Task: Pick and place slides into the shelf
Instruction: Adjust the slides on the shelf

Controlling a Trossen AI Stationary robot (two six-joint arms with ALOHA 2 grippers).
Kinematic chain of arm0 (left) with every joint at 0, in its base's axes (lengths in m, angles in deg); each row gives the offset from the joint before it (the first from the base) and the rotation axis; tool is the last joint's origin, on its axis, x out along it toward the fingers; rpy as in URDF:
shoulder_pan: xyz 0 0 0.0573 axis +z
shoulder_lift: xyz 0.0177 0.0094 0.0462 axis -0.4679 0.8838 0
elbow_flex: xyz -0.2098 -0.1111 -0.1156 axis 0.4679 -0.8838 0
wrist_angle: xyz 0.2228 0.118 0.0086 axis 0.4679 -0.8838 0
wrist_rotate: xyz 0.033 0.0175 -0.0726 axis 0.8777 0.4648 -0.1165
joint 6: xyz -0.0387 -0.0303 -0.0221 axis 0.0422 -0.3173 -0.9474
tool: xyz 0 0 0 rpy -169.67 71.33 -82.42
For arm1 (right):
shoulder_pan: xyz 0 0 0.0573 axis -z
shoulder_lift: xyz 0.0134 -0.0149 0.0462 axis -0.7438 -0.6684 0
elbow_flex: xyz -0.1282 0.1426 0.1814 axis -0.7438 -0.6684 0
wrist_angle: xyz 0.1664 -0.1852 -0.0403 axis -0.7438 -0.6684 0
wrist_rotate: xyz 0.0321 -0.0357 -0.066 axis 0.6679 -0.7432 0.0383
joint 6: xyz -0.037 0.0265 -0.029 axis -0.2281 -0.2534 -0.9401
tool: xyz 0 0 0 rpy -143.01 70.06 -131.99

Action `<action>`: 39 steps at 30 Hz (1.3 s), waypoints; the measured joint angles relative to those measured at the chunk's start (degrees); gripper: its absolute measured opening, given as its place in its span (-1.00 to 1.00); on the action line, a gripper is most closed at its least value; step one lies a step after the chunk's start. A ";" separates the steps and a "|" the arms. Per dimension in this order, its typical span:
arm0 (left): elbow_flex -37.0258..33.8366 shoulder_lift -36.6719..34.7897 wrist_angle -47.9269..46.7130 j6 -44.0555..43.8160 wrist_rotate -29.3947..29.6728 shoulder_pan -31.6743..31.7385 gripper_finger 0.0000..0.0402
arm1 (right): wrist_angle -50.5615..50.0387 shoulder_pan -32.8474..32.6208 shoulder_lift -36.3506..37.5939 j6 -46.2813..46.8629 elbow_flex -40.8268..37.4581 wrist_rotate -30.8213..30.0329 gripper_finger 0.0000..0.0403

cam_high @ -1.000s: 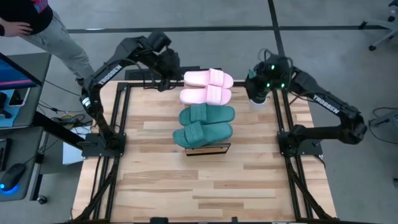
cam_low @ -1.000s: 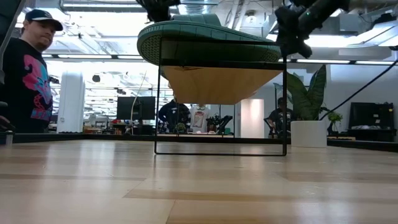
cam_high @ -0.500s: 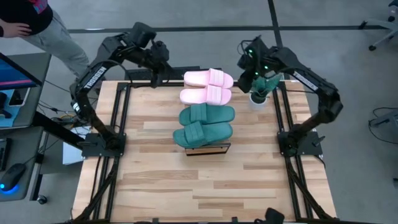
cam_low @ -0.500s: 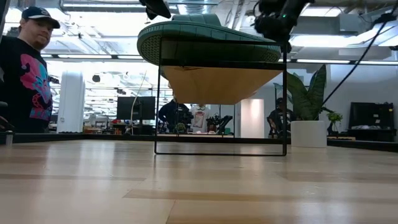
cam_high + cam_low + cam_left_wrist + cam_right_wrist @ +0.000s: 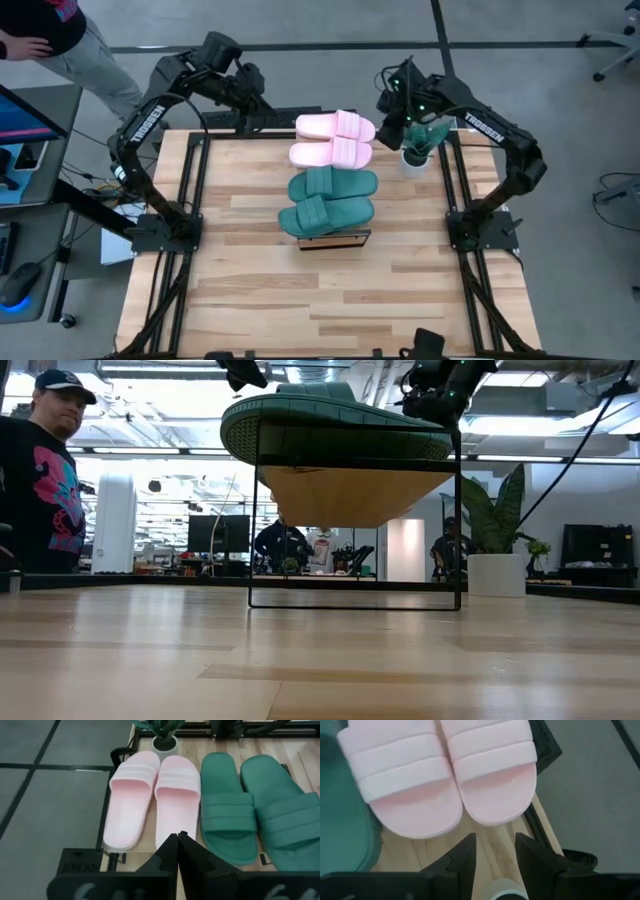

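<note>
Two pink slides (image 5: 334, 140) and two teal slides (image 5: 328, 200) lie side by side, soles down, on the plank top of the shelf (image 5: 336, 240), which stands mid-table. The left wrist view shows the pink pair (image 5: 152, 800) and the teal pair (image 5: 250, 810). My left gripper (image 5: 252, 98) hovers shut, off the far left of the pink slides, its fingers (image 5: 177, 847) together. My right gripper (image 5: 393, 113) hangs open above the right-hand ends of the pink slides (image 5: 445, 775), its fingers (image 5: 467, 855) apart with nothing between them.
A small plant in a white pot (image 5: 417, 150) stands at the table's far right, close under my right gripper. A person (image 5: 55, 40) stands beyond the far left corner. Bare wood tabletop (image 5: 320, 300) stretches from the shelf to the near edge.
My left gripper, shut throughout, has drawn back from the pink slides toward the table's far left corner and risen. My right gripper has swung from over the plant toward the pink slides, rolling and tipping more downward, its elbow lifting. The slides have kept still.
</note>
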 joint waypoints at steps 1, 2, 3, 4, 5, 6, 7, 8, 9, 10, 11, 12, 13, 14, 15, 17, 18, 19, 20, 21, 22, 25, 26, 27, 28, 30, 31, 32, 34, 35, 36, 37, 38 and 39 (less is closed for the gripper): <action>0.00 0.00 0.16 0.05 0.01 0.07 -1.00 | 0.33 -0.12 -0.43 -0.51 0.00 -0.06 -0.36; 0.00 0.00 0.31 0.08 -0.04 0.27 -1.00 | 0.38 -0.30 -1.06 -0.78 0.00 -0.13 -0.36; 0.00 0.00 0.32 0.12 -0.11 0.42 -1.00 | 0.21 -0.37 -1.90 -1.12 0.00 -0.44 -0.36; 0.00 0.00 0.30 0.16 -0.10 0.67 -1.00 | 0.07 -0.37 -2.90 -1.32 0.00 -0.74 -0.36; 0.00 0.00 0.32 0.16 -0.09 1.05 -1.00 | 0.02 -0.37 -3.91 -1.56 0.00 -1.12 -0.36; 0.00 0.00 0.32 0.20 -0.14 1.35 -1.00 | -0.14 -0.39 -4.85 -1.84 -0.02 -1.26 -0.36; 0.00 0.00 0.31 0.30 -0.36 1.52 -1.00 | -0.32 -0.40 -5.70 -1.96 -0.06 -1.25 -0.36; 0.00 0.02 0.32 0.52 -0.75 1.75 -1.00 | -0.25 -0.50 -6.44 -2.10 -0.07 -1.27 -0.36; 0.00 0.02 0.34 0.62 -0.99 1.90 -1.00 | -0.19 -0.55 -7.02 -2.17 -0.07 -1.28 -0.36; 0.00 0.02 0.42 0.64 -1.04 1.99 -1.00 | -0.21 -0.62 -7.37 -2.15 -0.09 -1.30 -0.36; 0.00 0.02 0.43 0.66 -1.04 1.99 -1.00 | -0.21 -0.68 -7.62 -2.11 -0.11 -1.30 -0.36; 0.00 0.02 0.41 0.70 -1.01 2.06 -1.00 | -0.20 -0.68 -7.84 -2.02 -0.09 -1.32 -0.36; 0.00 0.02 0.41 0.75 -1.01 2.10 -1.00 | -0.32 -0.68 -8.08 -1.94 -0.09 -1.31 -0.36; 0.00 0.02 0.41 0.76 -1.04 2.14 -1.00 | -0.56 -0.68 -8.30 -1.96 -0.09 -1.31 -0.36; 0.00 0.02 0.41 0.78 -1.07 2.24 -1.00 | -0.57 -0.68 -8.56 -2.00 -0.09 -1.35 -0.36; 0.00 0.02 0.40 0.82 -1.06 2.44 -1.00 | -0.36 -0.68 -8.75 -2.01 -0.09 -1.42 -0.36; 0.00 0.02 0.41 1.04 -1.05 2.45 -1.00 | -0.38 -0.68 -8.75 -2.04 -0.09 -1.49 -0.36; 0.00 0.02 0.39 1.35 -1.06 2.45 -1.00 | -0.25 -0.68 -8.79 -2.04 -0.09 -1.49 -0.36; 0.00 0.02 0.41 1.68 -1.06 2.47 -1.00 | -0.04 -0.68 -8.89 -1.91 -0.09 -1.49 -0.36; 0.00 0.02 0.41 1.80 -1.06 2.45 -1.00 | -0.06 -0.68 -9.03 -1.85 -0.09 -1.49 -0.36; 0.00 0.02 0.41 1.81 -1.06 2.45 -1.00 | -0.28 -0.68 -9.09 -1.85 -0.09 -1.55 -0.36; 0.00 0.02 0.43 1.82 -1.06 2.43 -1.00 | -0.07 -0.66 -9.10 -1.85 -0.09 -1.64 -0.36; 0.00 0.02 0.43 1.82 -1.06 2.43 -1.00 | -0.07 -0.66 -9.10 -1.82 -0.09 -1.66 -0.36; 0.00 0.02 0.43 1.86 -1.06 2.43 -1.00 | -0.07 -0.66 -9.10 -1.75 -0.09 -1.66 -0.36; 0.00 0.02 0.43 1.86 -1.06 2.43 -1.00 | -0.07 -0.63 -9.10 -1.62 -0.09 -1.66 -0.36; 0.00 0.02 0.43 1.89 -1.06 2.43 -1.00 | -0.08 -0.66 -9.10 -1.36 -0.09 -1.75 -0.36; 0.00 0.02 0.43 1.92 -1.06 2.43 -1.00 | -0.06 -0.66 -9.10 -1.21 -0.09 -1.94 -0.36; 0.00 0.02 0.48 1.93 -1.07 2.43 -1.00 | -0.02 -0.66 -9.10 -1.21 -0.09 -2.15 -0.36; 0.00 0.02 0.61 1.95 -1.06 2.43 -1.00 | 0.11 -0.66 -9.10 -0.94 -0.09 -3.06 -0.36; 0.00 0.04 0.61 1.95 -1.08 2.43 -1.00 | 0.13 -0.64 -9.10 -0.77 -0.09 -3.23 -0.36; 0.00 0.04 0.61 1.97 -1.06 2.43 -1.00 | 0.26 -0.64 -9.10 -0.74 -0.09 -3.36 -0.36; 0.00 0.04 0.61 1.97 -1.07 2.43 -1.00 | 0.30 -0.66 -9.09 -0.72 -0.09 -3.61 -0.36; 0.00 0.04 0.61 1.97 -1.07 2.43 -1.00 | 0.29 -0.66 -9.08 -0.71 -0.09 -3.93 -0.36; 0.00 0.04 0.61 1.97 -1.08 2.43 -1.00 | 0.36 -0.66 -9.07 -0.62 -0.09 -4.44 -0.36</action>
